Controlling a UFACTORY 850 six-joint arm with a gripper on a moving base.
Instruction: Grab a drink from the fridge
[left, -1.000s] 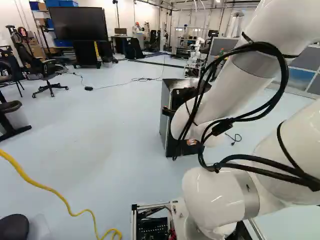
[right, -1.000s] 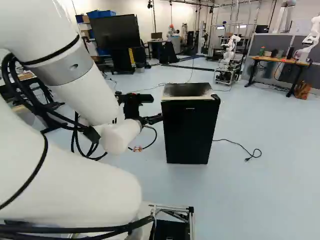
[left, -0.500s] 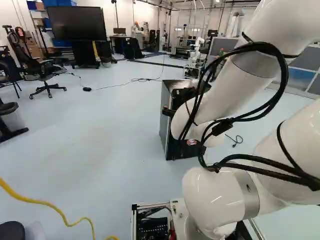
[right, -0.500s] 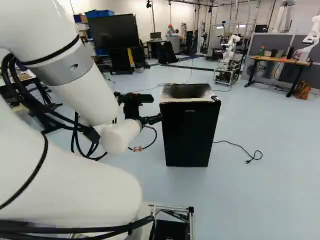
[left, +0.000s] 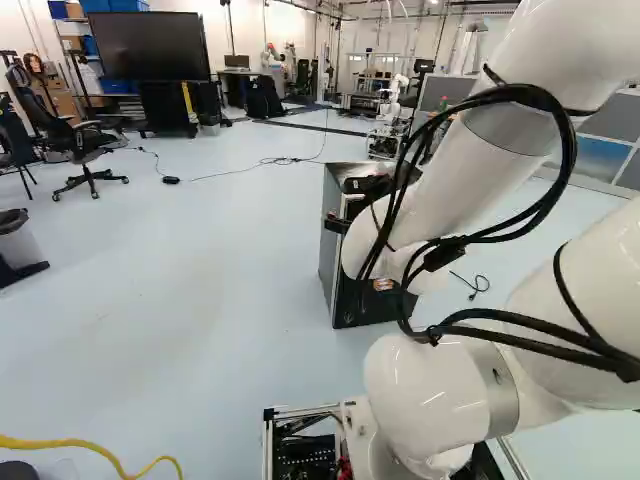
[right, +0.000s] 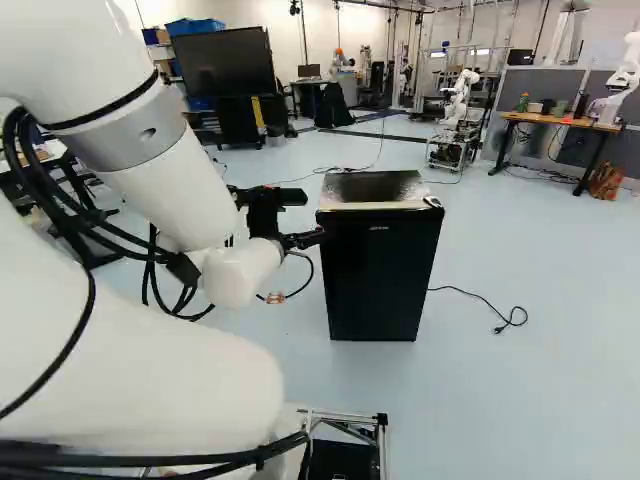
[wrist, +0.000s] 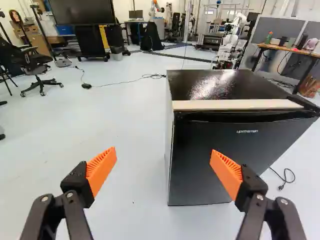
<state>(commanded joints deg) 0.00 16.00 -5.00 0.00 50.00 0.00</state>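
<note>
Fridge: stands upright ahead of you, its bulk off to the gripper's right.
Door: shut; its near upright edge lies ahead of the gap between your fingers, so edge forward before pulling, likely there.
Gripper: spread wide, orange pads apart, holding nothing.
Drink: out of sight, presumably inside.

One fridge, two pads — one yellow cable

A black chair stands near a big dark screen. A yellow cable lies on the floor. One desk carries a green bottle.
</note>
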